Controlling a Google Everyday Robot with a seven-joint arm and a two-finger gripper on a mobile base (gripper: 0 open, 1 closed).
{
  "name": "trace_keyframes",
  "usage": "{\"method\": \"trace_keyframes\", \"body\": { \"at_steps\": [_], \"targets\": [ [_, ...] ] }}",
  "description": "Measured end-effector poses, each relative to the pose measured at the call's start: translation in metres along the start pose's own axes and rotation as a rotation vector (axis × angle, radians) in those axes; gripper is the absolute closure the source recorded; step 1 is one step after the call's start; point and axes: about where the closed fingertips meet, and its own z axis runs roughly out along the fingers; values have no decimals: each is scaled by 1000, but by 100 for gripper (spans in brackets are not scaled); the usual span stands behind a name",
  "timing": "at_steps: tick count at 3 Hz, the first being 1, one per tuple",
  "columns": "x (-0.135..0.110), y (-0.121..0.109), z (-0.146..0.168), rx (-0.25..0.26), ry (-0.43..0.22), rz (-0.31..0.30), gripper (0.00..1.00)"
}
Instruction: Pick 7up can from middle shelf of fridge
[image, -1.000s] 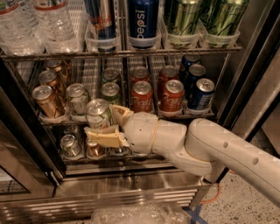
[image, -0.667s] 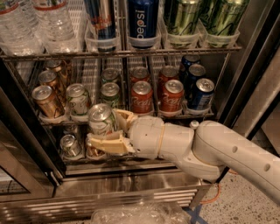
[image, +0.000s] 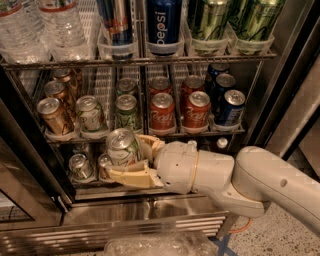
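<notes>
My gripper (image: 131, 159) is shut on the 7up can (image: 122, 147), a pale silver can with green pattern and a silver top. I hold it upright in front of the fridge (image: 280, 90), just below and forward of the middle shelf (image: 200, 133). One cream finger (image: 131, 176) lies under and in front of the can, the other behind it. My white arm reaches in from the lower right. A similar pale can (image: 90, 113) and a green can (image: 126, 111) stand on the middle shelf.
The middle shelf also holds bronze cans (image: 51, 115), red Coca-Cola cans (image: 162, 113) and blue cans (image: 229, 107). The upper rack carries water bottles (image: 60, 25), a Pepsi can (image: 163, 25) and tall green cans (image: 210, 22). Small cans (image: 80, 166) sit on the lowest rack. The steel sill (image: 125, 210) runs below.
My gripper has drawn back and slightly down out of the fridge, carrying the 7up can away from the middle shelf toward the camera.
</notes>
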Motion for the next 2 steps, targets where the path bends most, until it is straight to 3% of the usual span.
{"method": "trace_keyframes", "body": {
  "at_steps": [1,2],
  "targets": [
    [-2,20,-13,13,27,1,100],
    [-2,20,-13,13,27,1,100]
  ]
}}
